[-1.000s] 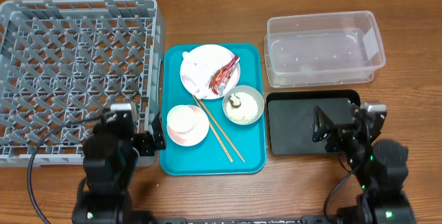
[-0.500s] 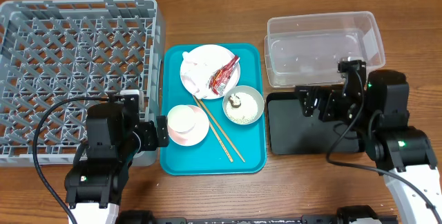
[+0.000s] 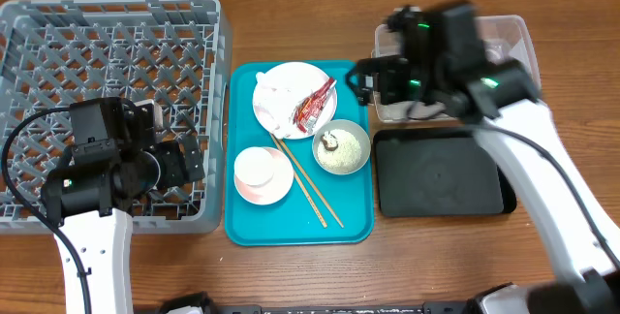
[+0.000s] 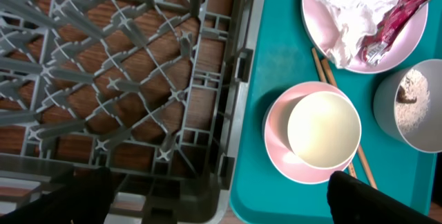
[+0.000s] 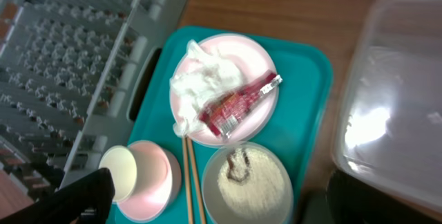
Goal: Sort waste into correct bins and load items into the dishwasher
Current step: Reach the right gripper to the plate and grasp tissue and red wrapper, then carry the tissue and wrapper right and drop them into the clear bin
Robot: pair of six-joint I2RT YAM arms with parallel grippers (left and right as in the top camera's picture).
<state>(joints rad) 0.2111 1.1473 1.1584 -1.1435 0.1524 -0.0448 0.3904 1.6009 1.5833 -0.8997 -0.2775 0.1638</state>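
On the teal tray (image 3: 291, 227) a white plate (image 3: 294, 120) holds crumpled tissue (image 3: 274, 94) and a red wrapper (image 3: 315, 104). A grey-green bowl (image 3: 354, 149) holds rice and a brown scrap (image 3: 330, 141). A white cup (image 3: 255, 167) sits in a pink bowl (image 3: 276, 190), with two chopsticks (image 3: 308, 186) beside it. My left gripper (image 3: 187, 159) is open over the grey rack's (image 3: 97, 72) right wall; the cup (image 4: 323, 128) lies ahead of it. My right gripper (image 3: 368, 77) is open above the tray's right edge, looking down on the wrapper (image 5: 238, 103) and bowl (image 5: 248, 182).
The clear tub (image 3: 513, 38) stands at the back right, partly under my right arm. The black tray (image 3: 441, 173) lies in front of it. The rack fills the left side. Bare wooden table runs along the front edge.
My right arm has swung from over the black tray to the teal tray's right edge, beside the clear tub. My left arm has moved slightly left, staying near the rack's right wall.
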